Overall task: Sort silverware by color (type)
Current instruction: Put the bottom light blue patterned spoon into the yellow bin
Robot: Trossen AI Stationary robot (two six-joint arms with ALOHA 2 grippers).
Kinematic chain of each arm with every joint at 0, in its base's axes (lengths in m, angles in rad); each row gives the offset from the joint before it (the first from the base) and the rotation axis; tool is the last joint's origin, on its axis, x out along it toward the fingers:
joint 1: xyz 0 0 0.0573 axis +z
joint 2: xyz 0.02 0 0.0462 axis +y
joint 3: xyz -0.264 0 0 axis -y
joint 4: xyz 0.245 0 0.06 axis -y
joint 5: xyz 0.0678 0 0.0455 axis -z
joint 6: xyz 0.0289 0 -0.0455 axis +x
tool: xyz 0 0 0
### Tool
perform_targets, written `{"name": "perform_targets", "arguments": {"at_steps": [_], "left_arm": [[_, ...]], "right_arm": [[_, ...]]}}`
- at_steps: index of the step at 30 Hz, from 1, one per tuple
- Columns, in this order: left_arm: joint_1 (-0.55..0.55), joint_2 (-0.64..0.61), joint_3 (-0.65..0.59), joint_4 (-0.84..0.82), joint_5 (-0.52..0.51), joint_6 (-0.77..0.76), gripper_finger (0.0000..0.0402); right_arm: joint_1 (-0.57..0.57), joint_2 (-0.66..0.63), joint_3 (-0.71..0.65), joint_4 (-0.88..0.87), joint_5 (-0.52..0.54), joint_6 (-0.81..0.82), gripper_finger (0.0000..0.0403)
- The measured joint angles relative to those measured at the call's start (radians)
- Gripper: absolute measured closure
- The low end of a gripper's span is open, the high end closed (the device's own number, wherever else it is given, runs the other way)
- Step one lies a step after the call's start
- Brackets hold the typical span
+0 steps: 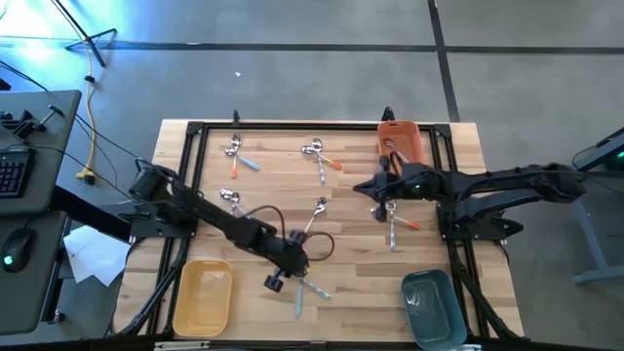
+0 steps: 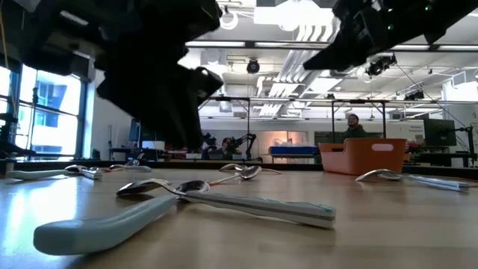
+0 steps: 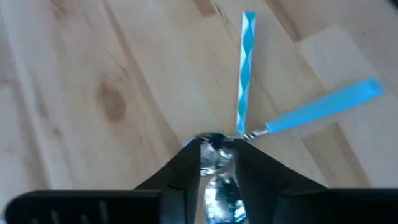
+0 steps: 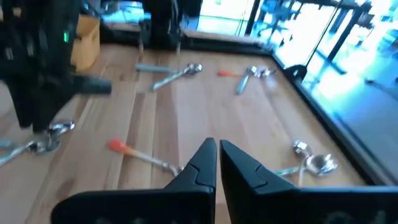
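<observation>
Left pincer (image 3: 217, 163) straddles the shiny heads of two light-blue-handled utensils (image 3: 245, 68), fingers apart, so close on one only; right pincer (image 4: 217, 155) hangs pressed together.

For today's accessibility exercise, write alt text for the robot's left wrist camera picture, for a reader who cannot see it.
Seen past the left gripper, whose two dark fingers flank shiny metal utensil heads, two light blue handles fan out across a pale wooden table. One handle is striped blue and white, the other plain blue.
</observation>
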Motion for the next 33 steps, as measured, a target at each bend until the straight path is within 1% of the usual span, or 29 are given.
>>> {"name": "perform_targets", "arguments": {"at_steps": [4,6,8,11,15,22,29,33], "left_arm": [[-0.015,0.064,0.05,-0.034,-0.014,-0.024,0.0282],[-0.022,0.088,0.074,-0.038,-0.027,-0.033,0.0274],[-0.031,0.101,0.082,-0.085,-0.051,-0.035,0.0271],[-0.041,0.122,0.102,-0.097,-0.073,-0.042,0.0273],[-0.055,0.129,0.117,-0.114,-0.077,-0.041,0.0279],[-0.058,0.124,0.179,-0.202,-0.078,-0.04,0.0286],[-0.058,0.127,0.182,-0.28,-0.064,-0.038,0.0286],[-0.058,0.127,0.182,-0.292,-0.064,-0.038,0.0286]], "right_arm": [[-0.002,-0.059,0.0,-0.006,0.0,-0.029,0.0396],[0.0,-0.074,0.0,-0.016,0.0,-0.038,0.0396],[0.008,-0.074,0.0,-0.016,0.0,-0.046,0.0396],[0.01,-0.063,0.0,-0.022,0.0,-0.06,0.0396],[0.009,-0.049,0.0,-0.031,0.0,-0.065,0.0396],[0.009,-0.044,0.0,-0.025,0.0,-0.076,0.0396],[0.009,-0.043,0.0,-0.027,0.0,-0.076,0.0396],[0.009,-0.043,0.0,-0.032,0.0,-0.076,0.0396]]}}
